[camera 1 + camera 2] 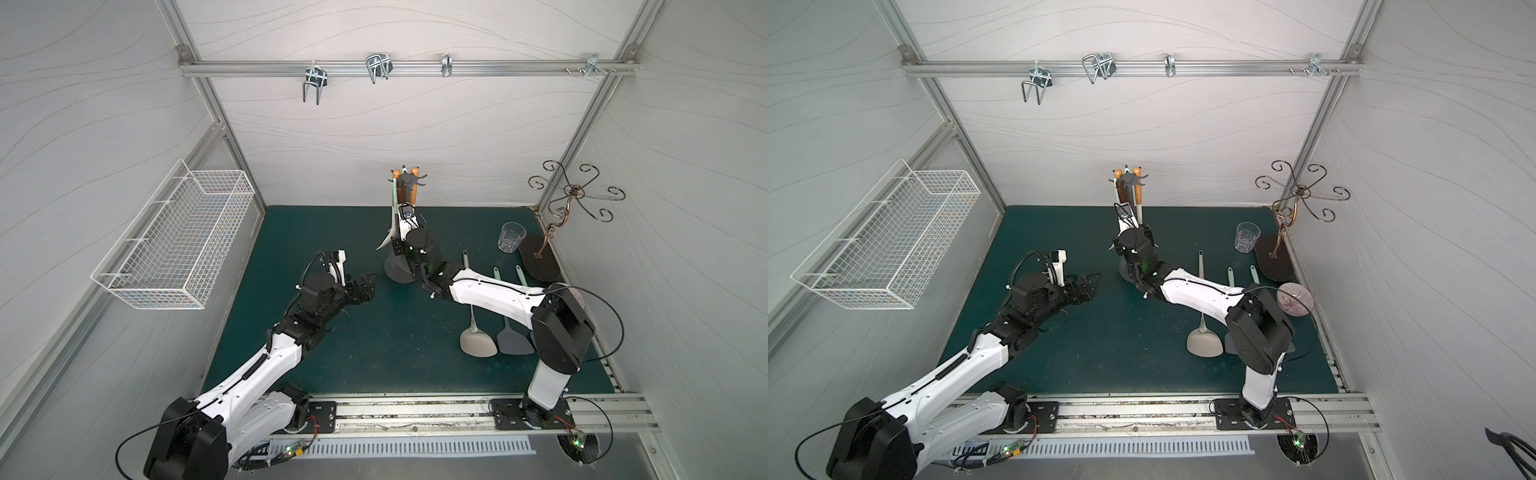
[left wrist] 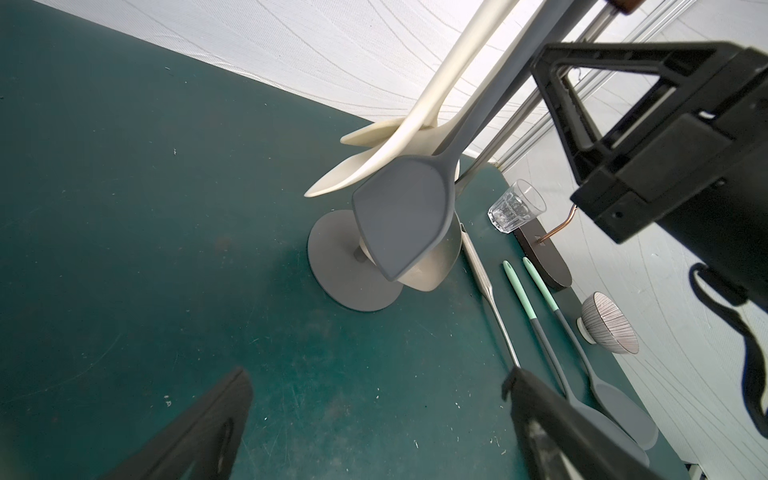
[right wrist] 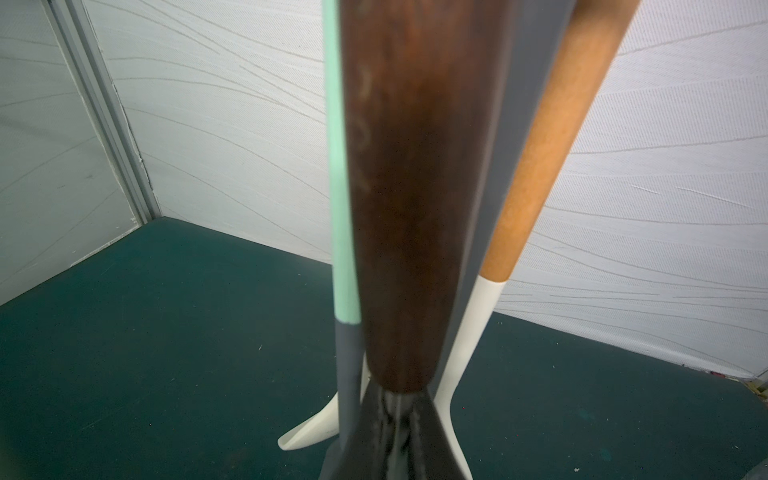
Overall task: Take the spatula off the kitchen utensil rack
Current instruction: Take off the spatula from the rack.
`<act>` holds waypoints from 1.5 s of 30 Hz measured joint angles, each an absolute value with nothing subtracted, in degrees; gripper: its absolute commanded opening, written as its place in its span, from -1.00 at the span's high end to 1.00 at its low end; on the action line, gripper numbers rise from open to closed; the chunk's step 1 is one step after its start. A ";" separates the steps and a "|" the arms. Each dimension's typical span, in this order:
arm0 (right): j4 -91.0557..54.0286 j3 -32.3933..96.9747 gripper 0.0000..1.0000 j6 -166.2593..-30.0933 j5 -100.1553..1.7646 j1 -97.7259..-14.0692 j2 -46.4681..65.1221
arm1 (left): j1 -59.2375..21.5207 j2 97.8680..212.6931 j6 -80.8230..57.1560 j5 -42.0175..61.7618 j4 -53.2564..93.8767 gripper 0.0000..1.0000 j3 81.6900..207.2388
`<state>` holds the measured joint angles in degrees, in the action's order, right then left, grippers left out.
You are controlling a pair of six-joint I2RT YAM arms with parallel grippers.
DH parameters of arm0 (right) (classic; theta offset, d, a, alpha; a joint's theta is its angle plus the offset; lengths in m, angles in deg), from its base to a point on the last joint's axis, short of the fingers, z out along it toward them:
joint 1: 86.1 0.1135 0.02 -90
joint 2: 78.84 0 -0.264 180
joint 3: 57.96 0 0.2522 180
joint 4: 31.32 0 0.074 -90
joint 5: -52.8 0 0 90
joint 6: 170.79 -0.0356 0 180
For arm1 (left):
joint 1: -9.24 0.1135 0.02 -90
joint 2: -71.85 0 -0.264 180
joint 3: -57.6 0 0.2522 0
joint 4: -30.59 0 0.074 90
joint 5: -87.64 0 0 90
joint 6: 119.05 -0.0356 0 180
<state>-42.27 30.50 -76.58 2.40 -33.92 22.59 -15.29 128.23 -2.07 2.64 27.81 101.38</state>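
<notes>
At the kitchen utensil rack (image 1: 395,274), right pincer (image 3: 397,399) clamped on brown-handled spatula (image 3: 407,208), left pincer (image 1: 365,286) wide.

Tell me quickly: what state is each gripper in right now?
Left gripper: open, holding nothing.
Right gripper: shut on the brown-handled spatula, which hangs on the kitchen utensil rack.

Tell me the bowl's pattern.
The bowl is white with fine dark radial lines; it shows best in the left wrist view.
</notes>
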 measured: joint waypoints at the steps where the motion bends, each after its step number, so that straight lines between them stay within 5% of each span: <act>1: -42.08 30.21 1.00 -76.21 2.22 -33.83 22.22 | -15.32 128.19 -2.14 2.62 27.81 -0.99 101.38; 20: -34.01 25.47 1.00 -76.87 -6.02 -33.59 13.48 | -16.61 126.09 -3.32 1.98 27.83 -0.99 101.38; 45: -16.44 26.04 1.00 -93.76 -25.69 -38.07 -1.47 | -19.77 121.94 -4.69 0.67 27.31 -0.99 101.38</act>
<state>-16.44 26.04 -93.76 -25.69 -38.07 -1.47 -19.77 121.94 -4.69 0.67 27.31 101.38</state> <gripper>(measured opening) 0.108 0.995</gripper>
